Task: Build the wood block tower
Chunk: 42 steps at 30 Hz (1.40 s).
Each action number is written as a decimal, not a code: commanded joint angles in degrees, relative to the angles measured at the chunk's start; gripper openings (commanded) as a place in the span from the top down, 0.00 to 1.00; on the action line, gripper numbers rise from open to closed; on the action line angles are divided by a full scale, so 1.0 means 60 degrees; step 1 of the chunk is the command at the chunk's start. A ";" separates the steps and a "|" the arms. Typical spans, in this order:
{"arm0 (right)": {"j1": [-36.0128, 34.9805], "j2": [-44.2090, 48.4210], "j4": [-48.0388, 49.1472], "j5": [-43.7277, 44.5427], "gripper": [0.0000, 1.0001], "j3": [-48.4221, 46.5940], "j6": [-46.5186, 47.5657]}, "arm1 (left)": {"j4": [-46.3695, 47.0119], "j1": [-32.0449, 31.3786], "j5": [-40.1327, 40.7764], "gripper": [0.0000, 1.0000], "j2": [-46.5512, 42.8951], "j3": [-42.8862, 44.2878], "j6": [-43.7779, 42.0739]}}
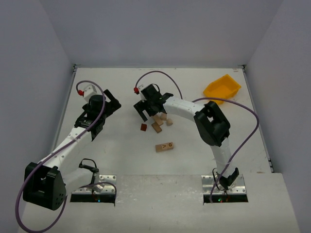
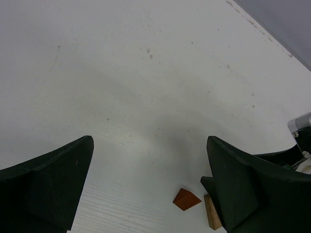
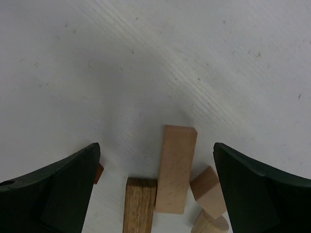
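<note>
Lettered block (image 1: 164, 146): nearest piece, a pale oblong lying flat on the table (image 1: 121, 160), alone, near of the rest.
Dark reddish-brown block (image 1: 144, 127): just left of the heap and apart from it; the left wrist view catches it at its lower edge (image 2: 186, 199).
Tan heap (image 1: 159, 121): several pale blocks lying loose mid-table, none stacked. The right wrist view shows a long pale block (image 3: 175, 170) flat beside a darker-grained oblong (image 3: 140, 204), with a small cube (image 3: 208, 191) on its other side.
Right gripper (image 1: 147, 112): jaws spread wide, holding nothing, low over the heap's far-left edge; the long block lies between its fingers (image 3: 63, 189).
Left gripper (image 1: 112, 99): jaws also wide apart, empty, over bare table well left of the heap.
Yellow bin (image 1: 222, 88): far right, not part of the build.
Handling, judged: light, stiff, dry wood; no crush risk, but smooth faces may slide and a nudge will scatter neighbours.
Grip, judged: pinch an oblong across its narrow width at mid-length, on flat faces, so it hangs level for placing.
Progress, judged: tower not begun.
</note>
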<state>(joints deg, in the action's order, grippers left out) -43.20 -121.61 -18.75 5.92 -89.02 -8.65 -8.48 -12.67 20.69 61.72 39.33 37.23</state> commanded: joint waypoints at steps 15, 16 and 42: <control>0.0039 -0.0375 -0.0507 0.1066 0.33 0.0028 -0.0170 | 0.0857 0.0060 -0.0417 0.00 -0.0122 -0.0170 -0.0185; 0.0050 -0.0403 -0.0497 0.1084 0.35 0.0042 -0.0173 | 0.0855 0.0061 -0.0414 0.00 -0.0136 -0.0182 -0.0185; 0.0049 0.0079 -0.0149 0.1502 0.71 0.0661 0.0090 | 0.0801 0.0075 -0.0449 0.00 -0.0592 -0.0390 -0.0112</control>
<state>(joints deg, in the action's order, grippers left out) -43.20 -121.99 -20.62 13.65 -83.18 -10.21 -5.80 -12.67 18.37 59.82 37.43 36.47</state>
